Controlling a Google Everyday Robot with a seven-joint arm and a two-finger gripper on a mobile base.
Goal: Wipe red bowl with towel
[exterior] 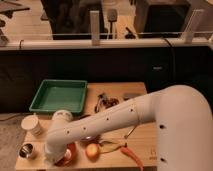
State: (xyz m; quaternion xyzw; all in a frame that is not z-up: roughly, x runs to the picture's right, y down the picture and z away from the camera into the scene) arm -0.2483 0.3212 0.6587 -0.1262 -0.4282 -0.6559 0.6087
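Observation:
The red bowl (70, 153) sits at the table's front left, mostly covered by my white arm. My gripper (52, 156) is at the end of the arm, low over the bowl's left side. The wrist hides it. I cannot make out the towel; it is hidden under the arm or out of view.
A green tray (59, 96) lies at the back left. A white cup (32, 125) and a small metal cup (27, 150) stand left of the bowl. A yellow round fruit (92, 150) and an orange pepper (131, 155) lie to its right. Dark items (105, 102) sit mid-table.

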